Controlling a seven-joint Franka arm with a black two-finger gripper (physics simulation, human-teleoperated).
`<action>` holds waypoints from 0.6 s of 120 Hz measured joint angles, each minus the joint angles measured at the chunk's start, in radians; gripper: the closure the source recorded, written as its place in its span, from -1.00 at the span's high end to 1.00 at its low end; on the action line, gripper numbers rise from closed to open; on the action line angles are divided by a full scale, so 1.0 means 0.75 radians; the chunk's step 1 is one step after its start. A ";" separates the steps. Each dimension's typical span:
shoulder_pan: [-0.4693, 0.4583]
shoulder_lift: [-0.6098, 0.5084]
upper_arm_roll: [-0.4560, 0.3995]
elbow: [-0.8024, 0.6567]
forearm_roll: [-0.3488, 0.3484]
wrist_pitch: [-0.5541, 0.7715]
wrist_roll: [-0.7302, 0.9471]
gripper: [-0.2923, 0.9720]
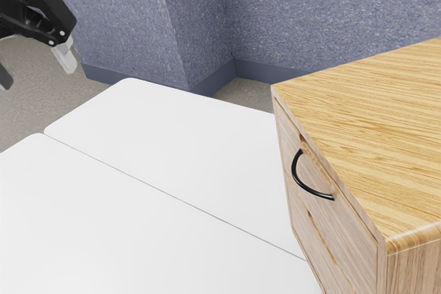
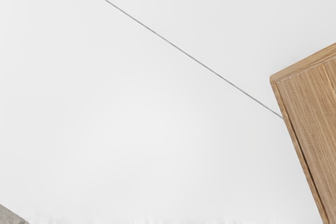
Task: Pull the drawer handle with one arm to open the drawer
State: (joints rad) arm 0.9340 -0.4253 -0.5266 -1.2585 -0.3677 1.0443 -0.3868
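A light wooden cabinet (image 1: 372, 142) stands on the white table at the exterior view's right. Its upper drawer front (image 1: 303, 163) carries a black curved handle (image 1: 308, 179) and sits flush with the cabinet face. My black gripper (image 1: 34, 65) hangs high at the exterior view's upper left, far from the handle. It is open, with nothing between its fingers; one pale fingertip (image 1: 66, 56) shows. In the wrist view a corner of the cabinet's top (image 2: 311, 129) lies off to one side of my hand.
The white table (image 1: 138, 191) is made of two panels joined by a thin seam (image 2: 173, 46). A second drawer front (image 1: 320, 239) sits below the first. Blue-grey walls and a beige floor lie behind the table.
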 joint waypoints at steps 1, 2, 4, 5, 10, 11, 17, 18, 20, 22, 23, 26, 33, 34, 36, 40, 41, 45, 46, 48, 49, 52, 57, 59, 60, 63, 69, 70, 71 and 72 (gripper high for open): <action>-0.020 -0.004 0.018 -0.019 -0.001 0.003 -0.001 0.54; -0.036 -0.008 0.033 -0.035 -0.002 0.006 -0.002 0.54; -0.068 -0.015 0.065 -0.066 -0.003 0.012 -0.004 0.54; -0.082 -0.021 0.079 -0.084 -0.004 0.015 -0.005 0.54; -0.127 -0.070 0.155 -0.173 -0.010 0.027 -0.010 0.54; -0.132 -0.081 0.169 -0.189 -0.012 0.029 -0.010 0.54; -0.152 -0.152 0.247 -0.276 -0.028 0.040 -0.007 0.53; -0.154 -0.163 0.258 -0.288 -0.030 0.042 -0.005 0.53; -0.157 -0.186 0.279 -0.309 -0.035 0.044 -0.001 0.53; -0.159 -0.206 0.301 -0.327 -0.038 0.044 0.005 0.53; -0.158 -0.216 0.311 -0.336 -0.039 0.044 0.008 0.53; -0.157 -0.237 0.332 -0.359 -0.040 0.043 0.018 0.53; -0.156 -0.269 0.357 -0.413 -0.030 0.045 0.036 0.53; -0.156 -0.272 0.360 -0.419 -0.029 0.045 0.038 0.53; -0.156 -0.277 0.365 -0.433 -0.027 0.046 0.042 0.53; -0.155 -0.292 0.382 -0.468 -0.024 0.047 0.051 0.53; -0.155 -0.299 0.390 -0.481 -0.025 0.047 0.053 0.53; -0.155 -0.330 0.429 -0.535 -0.035 0.049 0.059 0.53; -0.155 -0.338 0.437 -0.546 -0.038 0.049 0.061 0.53; -0.155 -0.356 0.450 -0.565 -0.043 0.050 0.064 0.53; -0.155 -0.364 0.456 -0.575 -0.045 0.050 0.065 0.53; -0.155 -0.385 0.468 -0.602 -0.051 0.051 0.070 0.53; -0.155 -0.410 0.482 -0.637 -0.059 0.052 0.077 0.53; -0.155 -0.416 0.485 -0.647 -0.061 0.053 0.080 0.53; -0.155 -0.419 0.486 -0.653 -0.062 0.053 0.082 0.53; -0.155 -0.426 0.489 -0.668 -0.065 0.054 0.086 0.53; -0.155 -0.445 0.499 -0.702 -0.077 0.060 0.094 0.53; -0.155 -0.448 0.500 -0.708 -0.080 0.061 0.095 0.53; -0.155 -0.451 0.502 -0.714 -0.083 0.063 0.096 0.53; -0.155 -0.454 0.503 -0.719 -0.085 0.064 0.097 0.53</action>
State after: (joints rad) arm 0.8176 -0.7661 -0.1495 -1.7981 -0.4318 1.0924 -0.3138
